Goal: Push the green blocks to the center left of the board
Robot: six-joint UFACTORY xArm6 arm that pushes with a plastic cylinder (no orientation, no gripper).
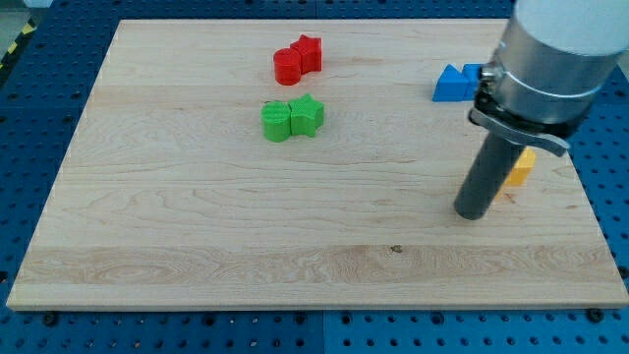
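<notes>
Two green blocks touch each other at the upper middle of the board: a round one (276, 121) on the left and a star-shaped one (307, 115) on the right. My tip (472, 212) rests on the board at the view's right, far to the right of and below the green blocks. Nothing touches the tip on its left side.
Two red blocks, a round one (287, 67) and a star (309, 53), touch above the green pair. Blue blocks (459, 84) lie at the upper right. A yellow block (520, 167) sits just right of the rod, partly hidden. The wooden board (197, 246) has blue perforated table around it.
</notes>
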